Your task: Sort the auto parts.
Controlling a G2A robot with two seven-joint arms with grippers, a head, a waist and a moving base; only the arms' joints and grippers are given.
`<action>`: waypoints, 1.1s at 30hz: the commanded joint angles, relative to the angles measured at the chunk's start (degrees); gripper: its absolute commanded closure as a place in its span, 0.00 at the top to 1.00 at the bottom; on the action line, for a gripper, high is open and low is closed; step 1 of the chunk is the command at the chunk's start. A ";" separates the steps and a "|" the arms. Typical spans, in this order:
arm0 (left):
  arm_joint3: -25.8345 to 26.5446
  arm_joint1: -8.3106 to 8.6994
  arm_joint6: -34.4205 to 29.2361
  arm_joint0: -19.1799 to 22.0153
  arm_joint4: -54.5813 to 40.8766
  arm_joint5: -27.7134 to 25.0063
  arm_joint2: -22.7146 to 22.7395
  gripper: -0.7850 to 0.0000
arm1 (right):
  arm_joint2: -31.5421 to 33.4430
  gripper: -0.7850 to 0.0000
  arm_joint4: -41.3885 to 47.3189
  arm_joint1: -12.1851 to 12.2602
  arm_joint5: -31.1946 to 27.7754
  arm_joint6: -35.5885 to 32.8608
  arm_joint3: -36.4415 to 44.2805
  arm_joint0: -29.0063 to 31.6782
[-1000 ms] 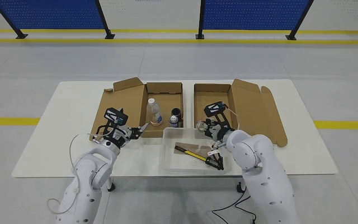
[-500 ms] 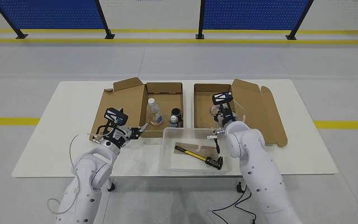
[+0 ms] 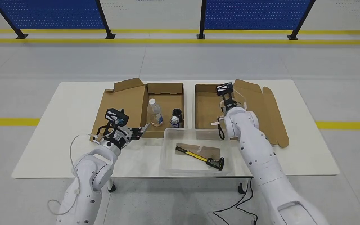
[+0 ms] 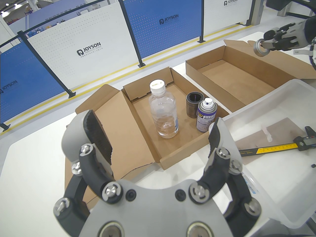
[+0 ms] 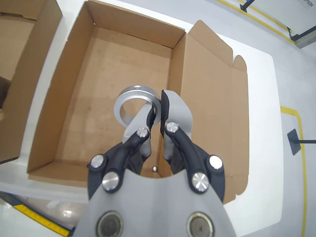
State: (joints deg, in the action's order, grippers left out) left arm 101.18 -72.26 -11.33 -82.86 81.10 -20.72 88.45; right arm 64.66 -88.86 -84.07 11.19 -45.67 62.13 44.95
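Note:
My right gripper (image 5: 158, 104) is shut on the rim of a silver metal ring (image 5: 138, 91) and holds it above the open right cardboard box (image 5: 111, 75), near that box's right wall. From the left wrist view the ring (image 4: 261, 47) hangs over the far box (image 4: 234, 75). My left gripper (image 4: 153, 122) stands open and holds nothing, at the front corner of the left cardboard box (image 3: 163, 93). That box contains a clear bottle (image 4: 164, 114), a black cylinder (image 4: 193, 103) and a spray can (image 4: 206, 118).
A clear plastic bin (image 3: 169, 163) sits at the table's front between the arms, with a yellow-and-black caliper (image 3: 197, 154) lying in it. Both boxes have flaps folded outward. A small metal ball (image 5: 154, 168) lies in the right box's near corner.
My right arm has swung level from the bin's right edge back over the right box, carrying the ring. The left arm has not moved.

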 commanded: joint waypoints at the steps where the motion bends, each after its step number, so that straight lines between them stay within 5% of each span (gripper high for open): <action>1: 0.00 0.00 0.00 0.00 0.00 0.00 0.00 1.00 | -0.41 0.00 0.41 -0.29 -0.09 -0.66 -2.79 -1.15; 10: 0.00 0.00 0.00 0.00 0.00 0.00 0.00 1.00 | -1.15 0.00 0.71 -0.86 -2.77 -5.08 -9.13 -3.17; 30: 0.00 0.00 0.00 0.00 0.00 0.00 0.00 1.00 | 2.00 0.00 2.83 -0.37 -4.95 -12.49 -6.79 -0.20; 33: 0.00 0.00 0.00 0.00 0.00 0.00 0.00 1.00 | 2.09 0.08 3.02 -0.39 -5.07 -12.64 -6.81 -0.08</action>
State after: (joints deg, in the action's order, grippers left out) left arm 101.18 -72.26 -11.33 -82.86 81.10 -20.72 88.45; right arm 66.75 -85.87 -84.44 6.07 -58.27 55.31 44.86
